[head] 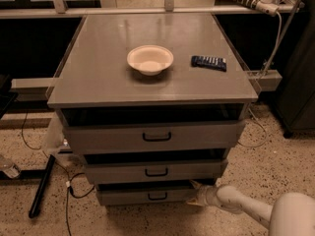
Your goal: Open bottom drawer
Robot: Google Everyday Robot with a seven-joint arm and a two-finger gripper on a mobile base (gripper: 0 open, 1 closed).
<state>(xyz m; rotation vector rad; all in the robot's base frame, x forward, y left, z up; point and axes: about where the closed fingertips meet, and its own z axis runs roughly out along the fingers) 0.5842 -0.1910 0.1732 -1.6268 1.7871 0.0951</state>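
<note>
The bottom drawer (142, 195) is the lowest, narrowest grey front of three, with a small black pull handle (157, 196) at its centre. Its front stands out a little, with a dark gap above it. My gripper (195, 193) is at the drawer's right end, low near the floor, on a white arm (256, 209) that comes in from the lower right. It is to the right of the handle, close to the drawer's front corner.
The middle drawer (155, 171) and the widest top drawer (155, 136) are above. A white bowl (150, 59) and a dark remote-like object (209, 62) lie on the cabinet top (98, 77). Cables (69, 191) and a black bar (42, 186) lie on the floor at left.
</note>
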